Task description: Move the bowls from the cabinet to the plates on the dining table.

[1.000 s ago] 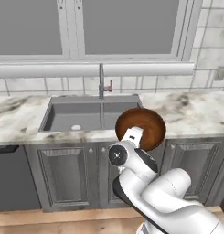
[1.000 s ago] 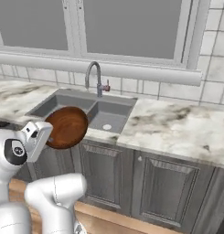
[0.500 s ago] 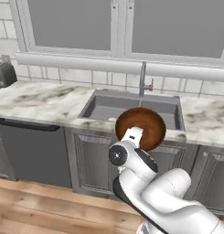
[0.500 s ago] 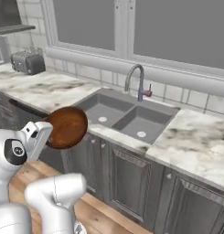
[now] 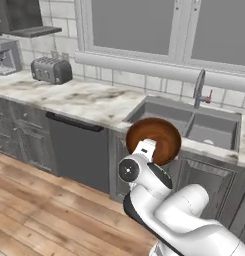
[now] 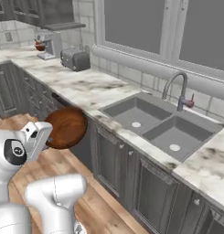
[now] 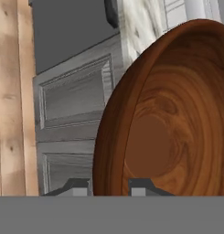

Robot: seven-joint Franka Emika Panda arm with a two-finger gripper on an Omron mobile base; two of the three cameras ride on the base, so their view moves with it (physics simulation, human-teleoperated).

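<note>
A dark reddish-brown bowl (image 5: 154, 141) stands on edge in front of my hand, its hollow facing the camera. My gripper (image 7: 106, 185) is shut on the bowl's rim, one fingertip (image 7: 77, 186) outside the wall and the other inside. From the right base view the bowl (image 6: 66, 128) shows its hollow side, held just ahead of the white wrist (image 6: 36, 135). In the hand view the bowl (image 7: 168, 119) fills the right half. The cabinet, the plates and the dining table are out of view.
A marble counter (image 5: 79, 97) runs along the window wall with a double sink (image 5: 194, 122) and faucet (image 6: 179, 89). A toaster (image 5: 51, 70) and a coffee machine (image 5: 6, 56) stand at the left. A dark dishwasher front (image 5: 76, 152) and grey cabinet doors (image 7: 72, 107) sit below. Wood floor (image 5: 39, 210) lies open.
The base has turned or driven left: the sink has slid to the right of both views and the toaster and coffee machine have come in. The bowl stays in the gripper.
</note>
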